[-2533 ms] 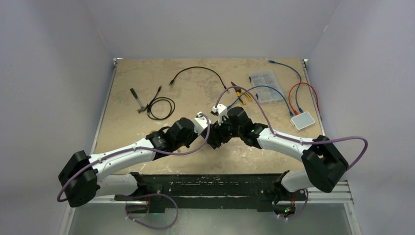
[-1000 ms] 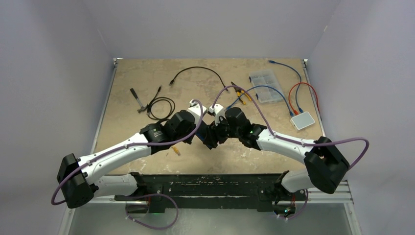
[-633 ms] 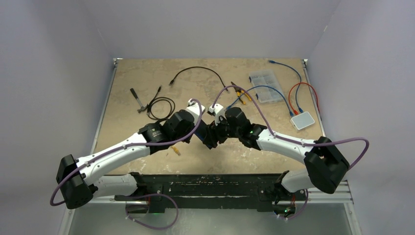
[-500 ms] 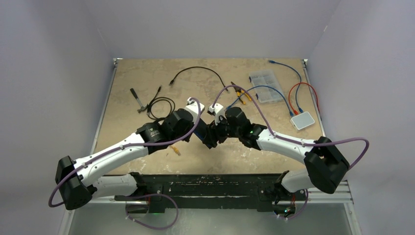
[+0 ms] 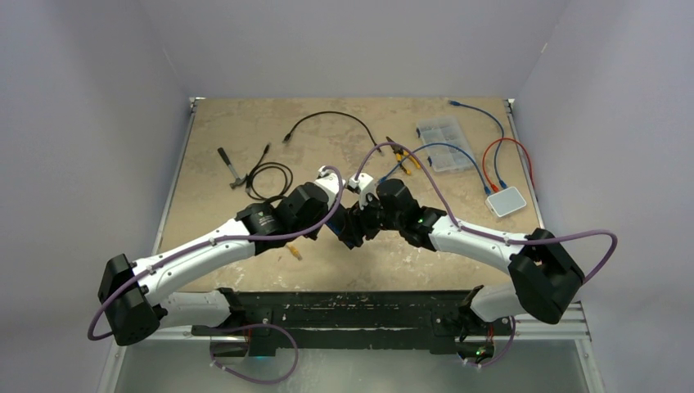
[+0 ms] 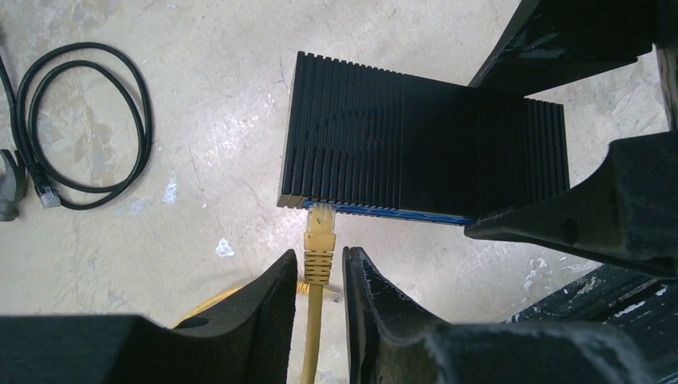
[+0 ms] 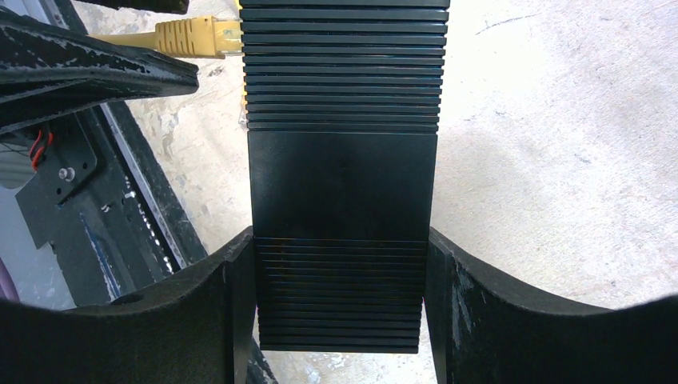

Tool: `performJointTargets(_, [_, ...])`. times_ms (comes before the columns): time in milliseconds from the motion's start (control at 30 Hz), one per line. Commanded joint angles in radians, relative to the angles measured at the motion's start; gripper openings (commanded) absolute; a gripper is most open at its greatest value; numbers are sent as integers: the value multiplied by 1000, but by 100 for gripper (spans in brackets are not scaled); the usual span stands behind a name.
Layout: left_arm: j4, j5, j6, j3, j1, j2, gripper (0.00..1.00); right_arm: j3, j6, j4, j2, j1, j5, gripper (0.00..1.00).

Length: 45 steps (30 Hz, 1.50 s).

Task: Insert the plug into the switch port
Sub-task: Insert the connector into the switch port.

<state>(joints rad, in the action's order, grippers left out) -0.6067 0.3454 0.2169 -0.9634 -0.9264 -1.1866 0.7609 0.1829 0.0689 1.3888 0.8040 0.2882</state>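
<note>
The black ribbed switch is held above the table, with my right gripper shut on its two sides. The yellow plug sits with its tip in the left end of the switch's blue-edged front face; it also shows in the right wrist view as the plug. My left gripper straddles the plug's ribbed boot, and a thin gap shows on each side, so it is open. From above, both grippers meet at the table's middle and hide the switch.
A coiled black cable and a small hand tool lie at the left. A black cable is at the back, a clear parts box and a white box with blue and red cables at the right. Yellow cable trails near the front.
Since the earliest frame my left arm has swung its wrist towards the back, uncovering the yellow cable. Over the last second both arms barely move.
</note>
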Motion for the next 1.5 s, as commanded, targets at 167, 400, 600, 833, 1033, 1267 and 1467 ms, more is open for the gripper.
performJointTargets(167, [-1,9,-17,-30,-5,-25,20,44,0,69,-26,-6,49,0])
performJointTargets(400, [41,-10,-49,-32,-5,-30,0,47,-31,84,-27,-6,87,0])
performJointTargets(600, [158,-75,-91,-27,-5,-40,0,27,-34,159,-48,-4,200,0])
performJointTargets(833, [397,-77,-158,69,-3,46,0,7,-32,197,-87,4,319,0])
performJointTargets(1033, [523,-177,-101,96,-6,32,0,6,4,235,-96,6,332,0])
performJointTargets(1267, [465,-49,-157,91,-6,47,0,7,-24,213,-103,6,352,0])
performJointTargets(1467, [391,23,-201,48,101,100,0,-3,-40,188,-111,7,356,0])
